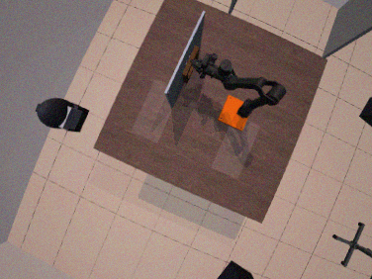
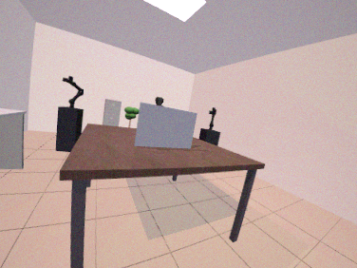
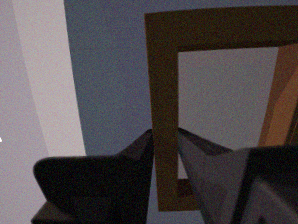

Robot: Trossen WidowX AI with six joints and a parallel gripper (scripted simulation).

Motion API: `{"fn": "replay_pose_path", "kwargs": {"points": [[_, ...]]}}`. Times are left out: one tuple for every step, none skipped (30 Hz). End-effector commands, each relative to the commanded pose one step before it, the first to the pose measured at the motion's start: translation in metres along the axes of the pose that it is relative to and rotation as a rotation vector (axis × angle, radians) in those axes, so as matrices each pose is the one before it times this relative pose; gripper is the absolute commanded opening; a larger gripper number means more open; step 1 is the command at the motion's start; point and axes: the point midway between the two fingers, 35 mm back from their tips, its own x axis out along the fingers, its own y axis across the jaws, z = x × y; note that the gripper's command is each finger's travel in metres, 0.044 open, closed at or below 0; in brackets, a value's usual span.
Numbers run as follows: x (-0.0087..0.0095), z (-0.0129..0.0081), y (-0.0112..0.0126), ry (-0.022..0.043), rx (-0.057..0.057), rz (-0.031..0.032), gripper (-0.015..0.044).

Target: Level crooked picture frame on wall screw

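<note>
Frame [image 3: 165, 100], hung on the upright wall [image 1: 185, 61] standing on the worktop [image 1: 277, 124], looks stiff and light, its side rail pinched firmly by the pincer [image 3: 166, 145].

Matt brown wood frame [image 3: 165, 125]; wood-grain table [image 1: 292, 124].

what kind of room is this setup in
Probably a robotics lab or test room: a dark wooden table on a tiled floor carries an upright grey wall panel, and other black robot arms on dark pedestals stand along the pale walls.
</note>
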Motion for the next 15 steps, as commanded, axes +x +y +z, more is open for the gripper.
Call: {"fn": "replay_pose_path", "kwargs": {"points": [[-0.00002,0.00006,-0.00019,0.00058,0.0368,0.00062,0.0],[0.00002,0.00005,-0.00013,0.00007,0.0105,-0.00004,0.0],[0.0,0.0,0.0,0.0,0.0,0.0,0.0],[0.00002,0.00003,-0.00006,0.00003,0.0052,-0.00002,0.0],[0.00002,0.00003,-0.00006,0.00003,0.0052,-0.00002,0.0],[0.00004,0.00004,-0.00008,0.00007,0.0105,-0.00004,0.0],[0.0,0.0,0.0,0.0,0.0,0.0,0.0],[0.00002,0.00002,-0.00004,0.00003,0.0052,-0.00002,0.0],[0.00002,0.00002,-0.00004,0.00003,0.0052,-0.00002,0.0],[0.0,0.0,0.0,0.0,0.0,0.0,0.0],[0.00003,0.00002,-0.00005,0.00005,0.0079,-0.00003,0.0],[0.00003,0.00002,-0.00005,0.00005,0.0079,-0.00003,0.0],[0.0,0.0,0.0,0.0,0.0,0.0,0.0],[0.00002,0.00002,-0.00005,0.00005,0.0079,-0.00003,0.0],[0.00002,0.00002,-0.00005,0.00005,0.0079,-0.00003,0.0]]}}
